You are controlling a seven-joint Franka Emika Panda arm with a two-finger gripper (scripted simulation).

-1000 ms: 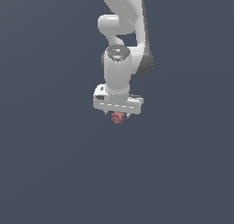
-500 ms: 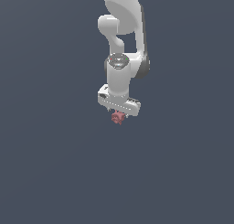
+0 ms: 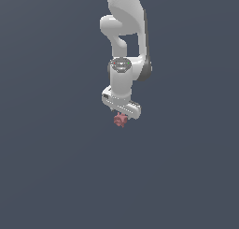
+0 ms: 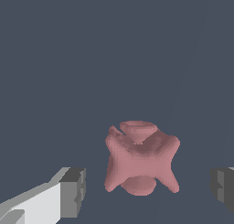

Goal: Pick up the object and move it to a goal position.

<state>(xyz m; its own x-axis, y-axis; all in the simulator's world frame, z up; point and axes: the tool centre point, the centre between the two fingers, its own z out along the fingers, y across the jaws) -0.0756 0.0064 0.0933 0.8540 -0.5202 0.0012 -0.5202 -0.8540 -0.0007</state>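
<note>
Now my gripper [image 4: 146, 186] is open around the object [image 4: 140, 162], not touching. I have not grabbed it yet. Lifting and moving it are left.

The object [image 4: 140, 161] sits between the claw's [image 4: 148, 191] spread fingers

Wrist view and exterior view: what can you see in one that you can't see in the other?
Only the wrist view shows the pinkish-red object's lumpy shape with pointed corners, and the two dark fingertips standing apart on either side of it with gaps, not touching it. Only the exterior view shows the white arm reaching down from above, with the end effector right over the object. Both show the same small pinkish-red object, the end effector and the plain dark grey background.
</note>
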